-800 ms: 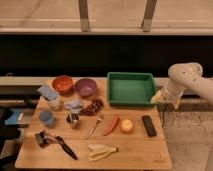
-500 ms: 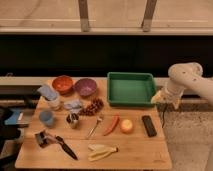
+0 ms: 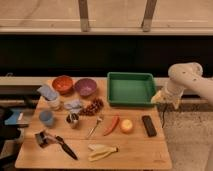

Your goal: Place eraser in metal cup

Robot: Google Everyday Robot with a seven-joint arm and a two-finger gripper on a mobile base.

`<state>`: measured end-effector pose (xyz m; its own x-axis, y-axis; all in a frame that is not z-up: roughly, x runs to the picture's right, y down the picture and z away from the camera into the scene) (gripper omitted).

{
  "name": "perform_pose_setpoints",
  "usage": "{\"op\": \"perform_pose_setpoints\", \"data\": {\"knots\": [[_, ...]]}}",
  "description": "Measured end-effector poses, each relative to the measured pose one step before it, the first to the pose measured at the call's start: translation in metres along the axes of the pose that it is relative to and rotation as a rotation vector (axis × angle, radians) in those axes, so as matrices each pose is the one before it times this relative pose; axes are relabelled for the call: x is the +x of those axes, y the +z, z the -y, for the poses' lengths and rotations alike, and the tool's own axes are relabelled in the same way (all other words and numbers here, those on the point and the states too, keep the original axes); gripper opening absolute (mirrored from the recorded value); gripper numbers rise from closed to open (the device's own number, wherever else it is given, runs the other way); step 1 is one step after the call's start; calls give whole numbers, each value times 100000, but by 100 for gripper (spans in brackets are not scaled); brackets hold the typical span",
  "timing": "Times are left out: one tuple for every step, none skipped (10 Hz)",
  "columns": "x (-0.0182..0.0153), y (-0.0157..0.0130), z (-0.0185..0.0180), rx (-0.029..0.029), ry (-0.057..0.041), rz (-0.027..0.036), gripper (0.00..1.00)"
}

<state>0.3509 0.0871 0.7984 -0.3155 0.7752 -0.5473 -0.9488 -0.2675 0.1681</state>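
The eraser [image 3: 148, 125], a flat black bar, lies on the wooden table [image 3: 135, 150] at the right, beside an orange fruit [image 3: 126, 126]. The metal cup [image 3: 73, 120], small and shiny with a dark inside, stands at the left middle, near the blue cup [image 3: 46, 118]. My gripper [image 3: 159, 97] hangs at the end of the white arm [image 3: 186, 77], off the table's right side by the green tray's right edge, up and right of the eraser. It holds nothing that I can see.
A green tray [image 3: 131, 89] sits at the back right. An orange bowl [image 3: 62, 84] and a purple bowl [image 3: 85, 87] stand at the back left. Grapes [image 3: 92, 106], a red pepper [image 3: 111, 125], a fork [image 3: 94, 127], a banana [image 3: 101, 150] and a black-handled brush [image 3: 57, 142] lie between.
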Motion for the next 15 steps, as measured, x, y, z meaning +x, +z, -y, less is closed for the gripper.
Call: {"op": "perform_pose_setpoints", "data": {"knots": [[-2, 1, 2, 1, 6, 6, 78], [3, 1, -1, -1, -4, -7, 78], [1, 3, 0, 3, -5, -6, 78], [-1, -3, 2, 2, 5, 5, 78], [0, -2, -1, 1, -4, 0, 78], [0, 2, 0, -1, 3, 0, 78], [0, 0, -4, -4, -6, -1, 78], [0, 0, 2, -1, 6, 2, 78], [2, 5, 4, 8, 2, -8, 78], [0, -6, -6, -9, -7, 3, 78], [-1, 1, 2, 2, 5, 3, 78], [36, 22, -19, 61, -81, -74, 78], [24, -46, 9, 682, -335, 62, 78], [186, -183, -133, 1222, -895, -588, 78], [165, -248, -355, 791, -737, -268, 78]]}}
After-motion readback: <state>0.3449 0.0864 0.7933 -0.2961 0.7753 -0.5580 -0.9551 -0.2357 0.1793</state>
